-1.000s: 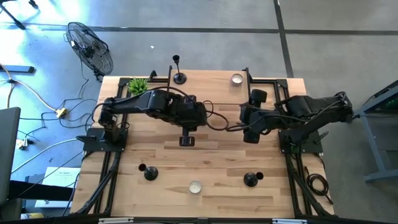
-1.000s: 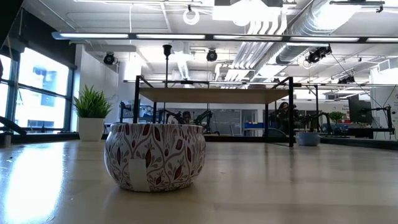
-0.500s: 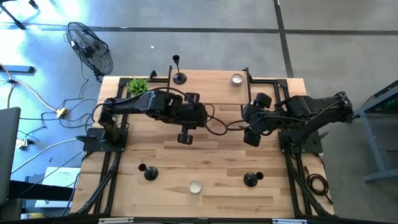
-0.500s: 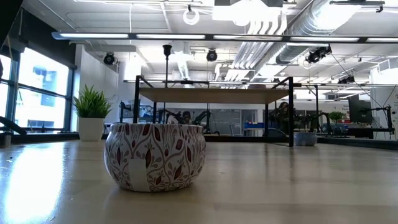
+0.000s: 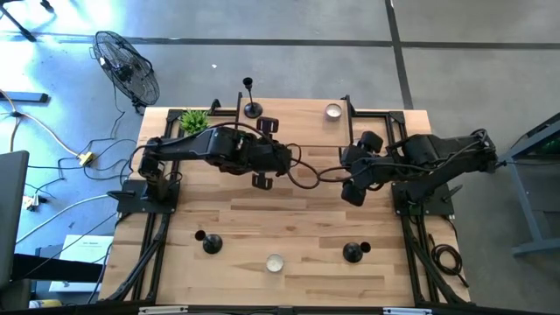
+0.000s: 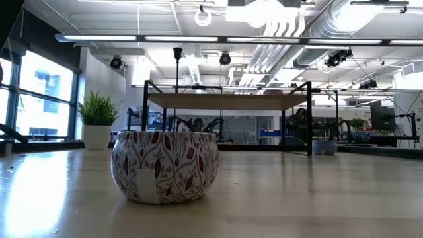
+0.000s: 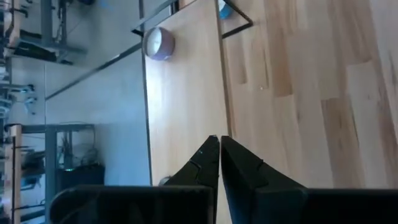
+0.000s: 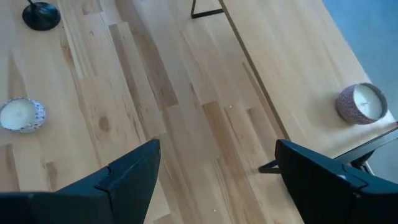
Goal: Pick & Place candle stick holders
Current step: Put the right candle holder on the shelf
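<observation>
Three black candle stick holders stand on their round bases: a tall one (image 5: 252,108) at the far edge, one (image 5: 211,244) near left and one (image 5: 353,253) near right. A tealight cup (image 5: 332,111) sits far right and a patterned one (image 5: 276,262) sits near the front edge, close in the low view (image 6: 164,165). A third cup shows at the right, beside the raised shelf's leg. My left gripper (image 5: 262,178) is shut and empty over the table's middle, its fingertips together in its wrist view (image 7: 219,140). My right gripper (image 5: 349,171) is open and empty right of centre; it also shows in the right wrist view (image 8: 217,180).
A small green plant (image 5: 194,119) stands at the far left. Black frame rails (image 5: 385,112) run along the table's sides and far corners. Bare wood (image 5: 289,223) lies between the arms and the near row of holders. A floor fan (image 5: 127,70) stands beyond the table.
My left gripper has drawn back from the table's middle toward the far edge and turned about its wrist, staying shut and empty. The holders and cups have not moved.
</observation>
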Motion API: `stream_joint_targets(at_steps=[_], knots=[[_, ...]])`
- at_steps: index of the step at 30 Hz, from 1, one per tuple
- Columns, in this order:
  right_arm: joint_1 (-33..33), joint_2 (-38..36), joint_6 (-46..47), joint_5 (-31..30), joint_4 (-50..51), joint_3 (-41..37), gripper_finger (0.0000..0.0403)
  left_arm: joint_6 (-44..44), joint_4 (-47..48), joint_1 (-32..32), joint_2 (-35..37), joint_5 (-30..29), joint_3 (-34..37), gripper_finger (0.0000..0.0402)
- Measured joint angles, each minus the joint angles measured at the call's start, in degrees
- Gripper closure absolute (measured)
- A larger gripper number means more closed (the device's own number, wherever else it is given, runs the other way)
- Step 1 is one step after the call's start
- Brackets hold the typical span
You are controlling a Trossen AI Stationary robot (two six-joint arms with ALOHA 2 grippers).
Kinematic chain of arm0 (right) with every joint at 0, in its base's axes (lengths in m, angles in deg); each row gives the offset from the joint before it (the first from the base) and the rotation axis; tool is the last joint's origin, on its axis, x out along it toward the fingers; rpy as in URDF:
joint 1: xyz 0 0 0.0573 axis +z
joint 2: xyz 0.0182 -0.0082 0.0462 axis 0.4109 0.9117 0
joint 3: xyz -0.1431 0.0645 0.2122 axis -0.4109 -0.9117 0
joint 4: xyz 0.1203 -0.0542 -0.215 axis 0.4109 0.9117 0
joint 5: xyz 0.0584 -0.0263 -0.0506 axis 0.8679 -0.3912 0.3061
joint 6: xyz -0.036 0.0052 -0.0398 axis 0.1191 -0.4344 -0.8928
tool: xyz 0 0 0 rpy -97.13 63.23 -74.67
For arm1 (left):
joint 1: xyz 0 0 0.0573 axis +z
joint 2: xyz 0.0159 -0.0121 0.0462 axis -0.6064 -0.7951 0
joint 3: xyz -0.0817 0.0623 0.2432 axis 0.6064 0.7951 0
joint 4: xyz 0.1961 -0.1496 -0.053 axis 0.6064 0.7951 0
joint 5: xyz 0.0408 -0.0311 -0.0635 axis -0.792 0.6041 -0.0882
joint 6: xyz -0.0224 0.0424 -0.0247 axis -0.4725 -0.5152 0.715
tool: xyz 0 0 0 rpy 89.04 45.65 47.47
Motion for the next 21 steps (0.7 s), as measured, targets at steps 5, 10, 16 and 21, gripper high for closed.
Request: stream_joint_targets(at_steps=[5, 10, 16, 21], knots=[[0.0, 0.0, -0.8, -0.7, 0.0, 0.0, 0.0092, 0.3, -1.4, 0.4, 0.0, 3.7, 0.0, 0.0389], [0.0, 0.0, -0.9, -1.1, 0.0, 0.0, 0.0092, 0.6, -1.3, 2.2, 0.0, 12.0, 0.0, 0.0366], [0.0, 0.0, -0.7, -1.1, 0.0, 0.0, 0.0092, 0.7, -1.3, 4.6, 0.0, 21.6, 0.0, 0.0298], [0.0, 0.0, -0.4, -1.1, 0.0, 0.0, 0.0092, 1.0, -0.4, 6.2, 0.0, 26.8, 0.0, 0.0224]])
